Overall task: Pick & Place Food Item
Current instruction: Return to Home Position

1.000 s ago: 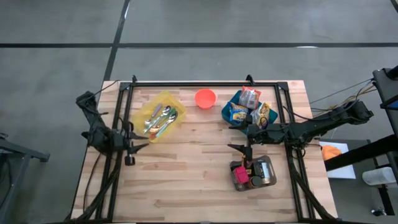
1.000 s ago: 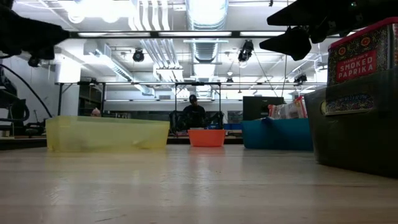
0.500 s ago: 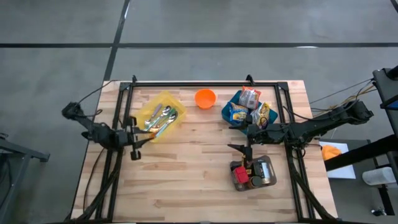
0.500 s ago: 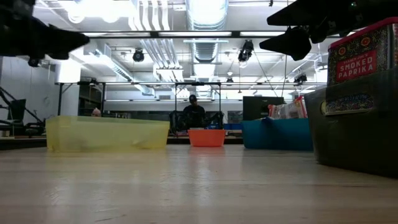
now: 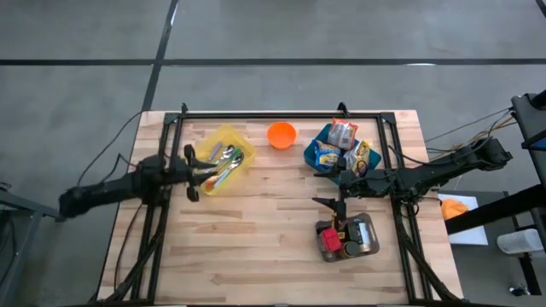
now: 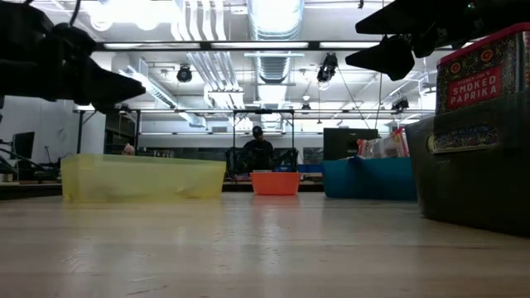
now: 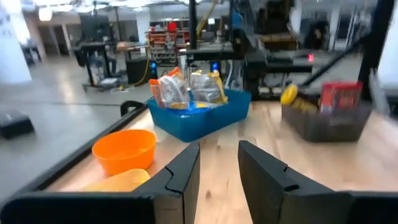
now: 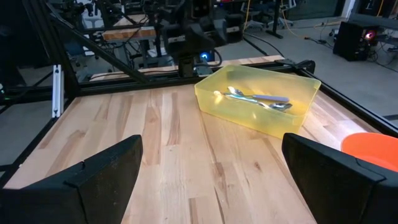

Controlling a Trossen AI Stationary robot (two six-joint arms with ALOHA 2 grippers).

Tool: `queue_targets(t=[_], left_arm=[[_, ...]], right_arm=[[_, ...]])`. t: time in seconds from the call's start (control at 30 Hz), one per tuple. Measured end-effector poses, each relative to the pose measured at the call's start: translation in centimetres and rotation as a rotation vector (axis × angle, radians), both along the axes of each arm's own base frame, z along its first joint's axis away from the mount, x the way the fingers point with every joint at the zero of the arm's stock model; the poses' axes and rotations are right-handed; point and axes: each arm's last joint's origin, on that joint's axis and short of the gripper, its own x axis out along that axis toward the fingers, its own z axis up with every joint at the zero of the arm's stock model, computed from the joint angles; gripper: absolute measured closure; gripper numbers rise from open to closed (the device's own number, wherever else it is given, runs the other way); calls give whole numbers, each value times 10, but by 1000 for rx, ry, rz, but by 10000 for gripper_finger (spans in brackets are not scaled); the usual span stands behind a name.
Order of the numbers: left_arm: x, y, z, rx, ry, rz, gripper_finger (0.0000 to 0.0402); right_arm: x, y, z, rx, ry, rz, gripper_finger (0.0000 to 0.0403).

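Spoons (image 5: 219, 162) are all seen in the yellow bin (image 5: 235, 141) on the worktop (image 5: 256, 247), with the orange bowl (image 5: 281, 135) and blue bin (image 5: 317, 158) alongside. The left gripper (image 7: 219, 144), jaws spread and empty, has been swung in just beside the yellow bin since a second ago. The right gripper (image 5: 324, 188), jaws wide, is left unmoved near the spice tray (image 5: 367, 230).

The red tin (image 6: 484, 73) reads "SMOKED PAPRIKA" on its label.

on the worktop (image 5: 256, 247) the bin (image 5: 223, 130) holding spoons (image 5: 220, 164) sits back left, the bowl (image 5: 281, 135) right of it, the packet bin (image 5: 309, 154) farther right, the jar tray (image 5: 370, 232) in front of that. the left tool (image 5: 189, 173) hangs beside the spoon bin, the right tool (image 5: 324, 188) between packet bin and jar tray.
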Motion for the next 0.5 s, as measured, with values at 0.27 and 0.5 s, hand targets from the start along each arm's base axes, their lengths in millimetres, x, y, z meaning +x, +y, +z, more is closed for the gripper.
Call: queue_targets(t=[0.27,0.5], left_arm=[[-3,10,3,-98,-38,-51,291],[-3,10,3,-94,-38,-47,291]], right_arm=[[0,0,0,1,-1,0,22],[2,0,7,-115,-45,17,22]])
